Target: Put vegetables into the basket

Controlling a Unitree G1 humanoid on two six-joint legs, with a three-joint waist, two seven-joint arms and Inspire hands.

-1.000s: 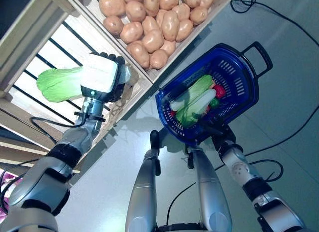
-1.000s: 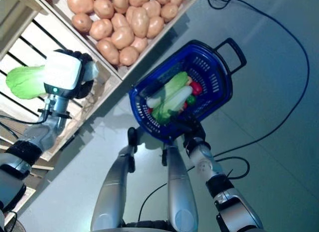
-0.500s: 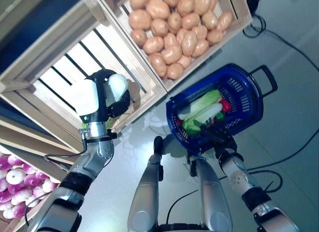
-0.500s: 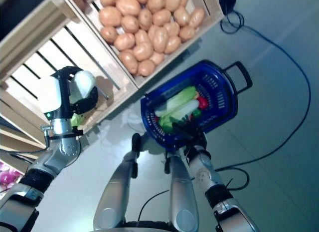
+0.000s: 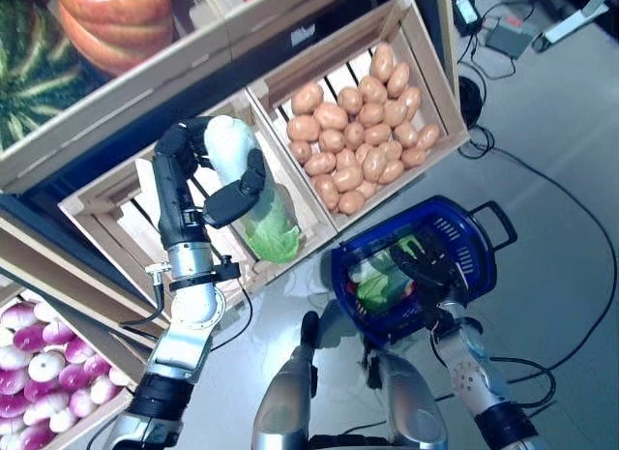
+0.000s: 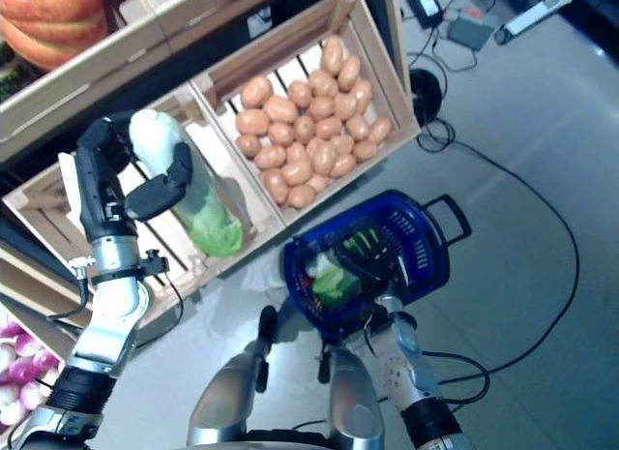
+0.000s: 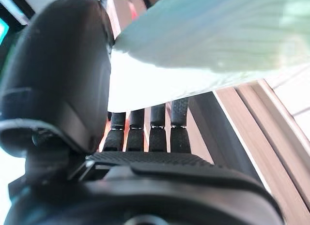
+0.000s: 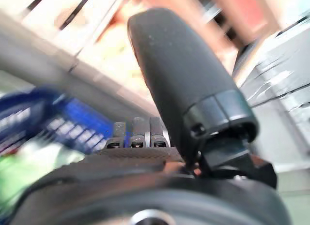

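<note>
My left hand [image 5: 198,169] is raised in front of the empty slatted crate [image 5: 116,213], shut on a Chinese cabbage [image 5: 253,194]. The cabbage's white stalk points up and its green leaf end hangs down beside the crate's front edge. In the left wrist view the pale cabbage [image 7: 208,38] lies between the thumb [image 7: 63,75] and the curled fingers [image 7: 145,133]. Lower right, the blue basket [image 5: 462,239] holds green vegetables [image 5: 379,281]. My right hand [image 5: 426,266] is open above it; blue mesh [image 8: 48,118] shows past the fingers.
A wooden crate of potatoes [image 5: 358,131] stands right of the empty crate, just above the basket. A pumpkin [image 5: 116,19] and a watermelon [image 5: 29,68] sit on the upper shelf. Purple onions [image 5: 39,373] fill a bin at lower left. Grey floor lies to the right.
The camera has swung, so the whole scene shifted. My left hand has turned the cabbage: its leaf end pointed left before and now hangs down. The right hand is still open above the basket.
</note>
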